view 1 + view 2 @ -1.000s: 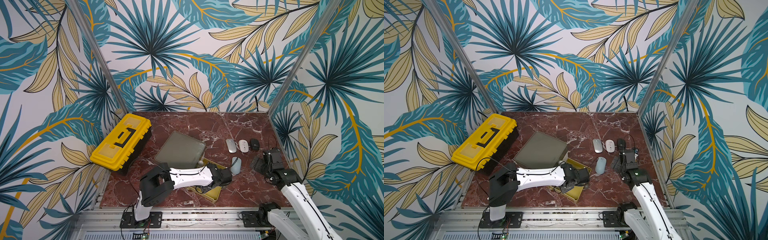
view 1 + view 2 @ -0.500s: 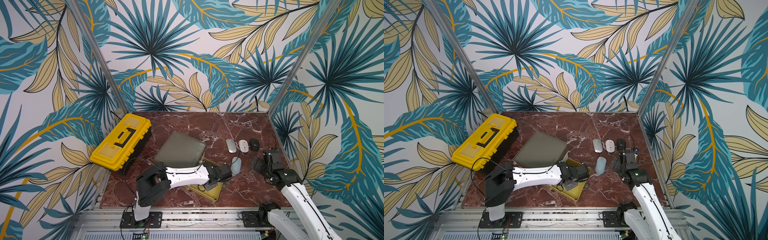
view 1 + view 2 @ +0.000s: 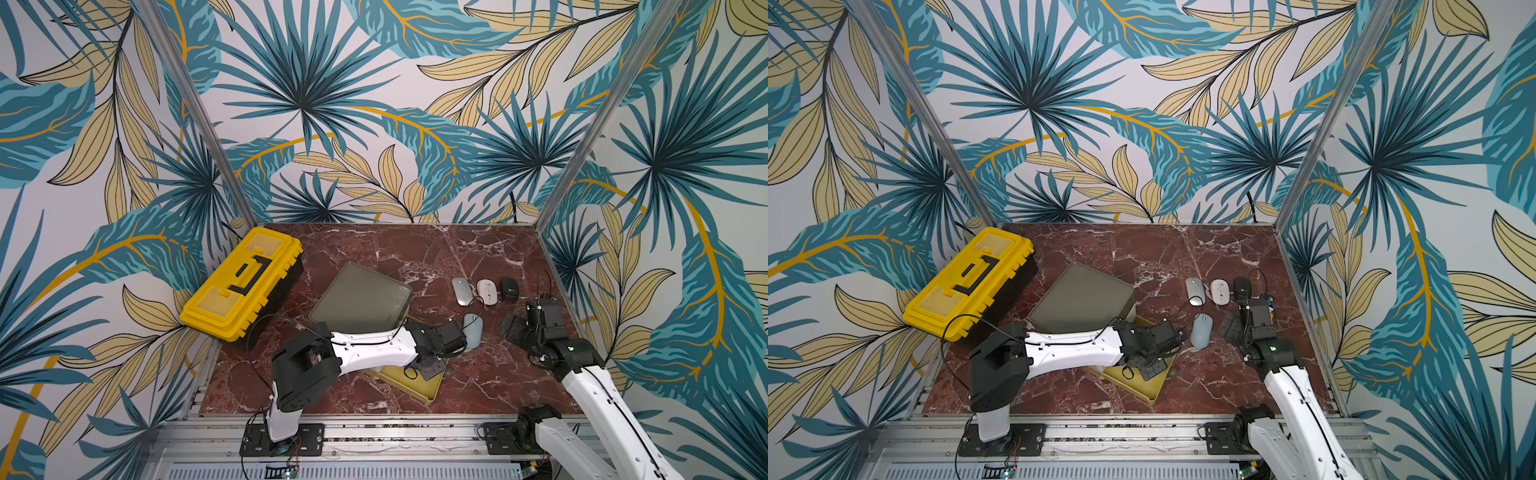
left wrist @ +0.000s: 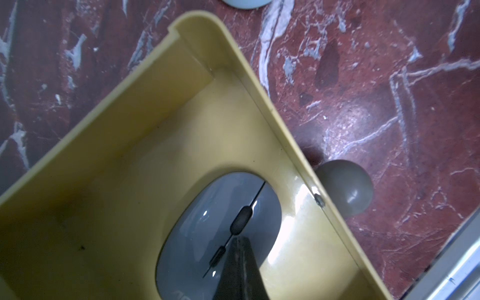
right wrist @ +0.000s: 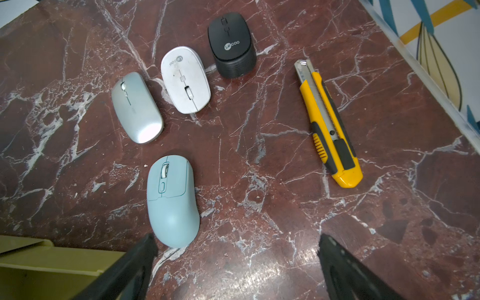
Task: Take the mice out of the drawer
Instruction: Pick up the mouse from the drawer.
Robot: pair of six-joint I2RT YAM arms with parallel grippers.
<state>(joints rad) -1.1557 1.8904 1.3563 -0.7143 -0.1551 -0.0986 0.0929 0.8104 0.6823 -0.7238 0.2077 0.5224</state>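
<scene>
Glossy grey plastic: dark grey mouse (image 4: pixel 197 233), flat on floor of yellow drawer (image 4: pixel 259 85), nose just beside front wall, round knob (image 4: pixel 345 188) outside that wall. Only one not out yet, by the look. Other four on marble counter (image 5: pixel 259 155), clear of drawer: silver mouse (image 5: pixel 137 109), white mouse (image 5: pixel 185 80), black mouse (image 5: pixel 231 44) in a row, pale blue mouse (image 5: pixel 172 202) apart from them, nearer drawer's corner. Utility knife (image 5: pixel 330 124) off to one side, not part of job.

Left pincer (image 4: pixel 240 249) down inside drawer, tips pressed together into one wedge, aimed at mouse's spine just behind scroll wheel; touching or hovering, can't tell. Nothing clamped. Right pincer (image 5: pixel 239 259) spread wide over bare counter, empty, just beside pale blue mouse.

Handling, as a guess: light, rigid, hollow shell; no give, so no hard squeeze needed. Slick domed top, so closed tips likely to skid off; pinch along length prob. hopeless. Better: spread tips, straddle narrow waist, pads low on the two flattish flanks, approx. mid-length for balance. Firm but gentle closure; too much force apt to squirt it out like soap. Tight spot: nose end close to front wall, little room for a finger there; maybe nudge toward drawer's centre first. Not fragile exc. wheel & buttons, so keep off those. Lift straight up, enough to clear rim, w/o tilting.
</scene>
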